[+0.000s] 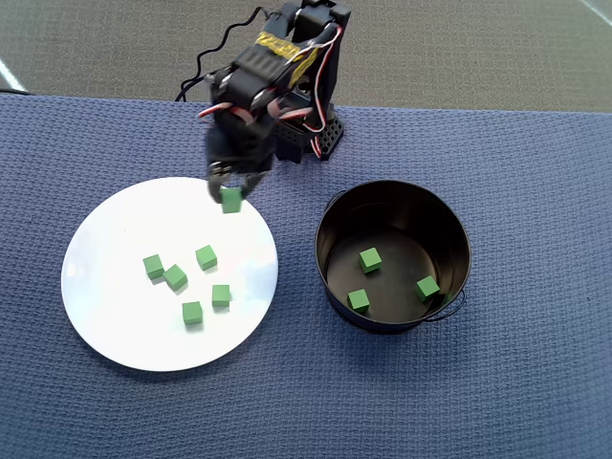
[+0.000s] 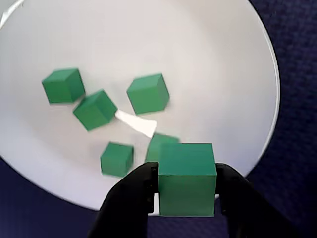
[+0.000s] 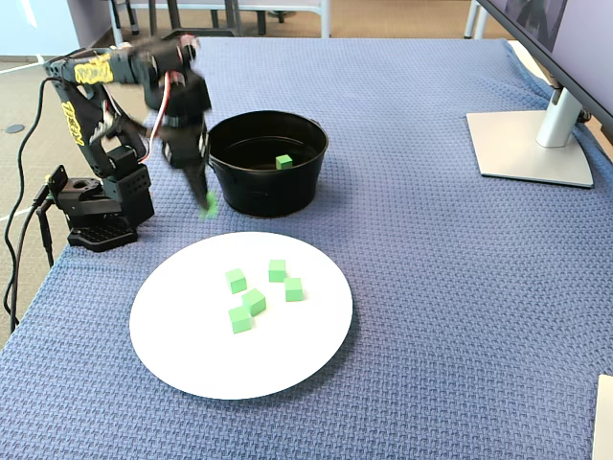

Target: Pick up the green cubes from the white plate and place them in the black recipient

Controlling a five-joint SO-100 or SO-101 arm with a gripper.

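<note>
While the tool [image 2: 187,198] is gripping one green cube [image 2: 187,179] between its two black fingers [image 2: 134,196], it is hanging above the upper edge of the white plate [image 1: 115,287] in the overhead view. Five green cubes [image 1: 175,277] are lying loosely clustered on the plate. Three more cubes [image 1: 370,259] are sitting apart inside the black pot [image 1: 330,239], which is standing just to the right of the plate on the blue woven cloth [image 1: 535,191] covering the desk.
</note>
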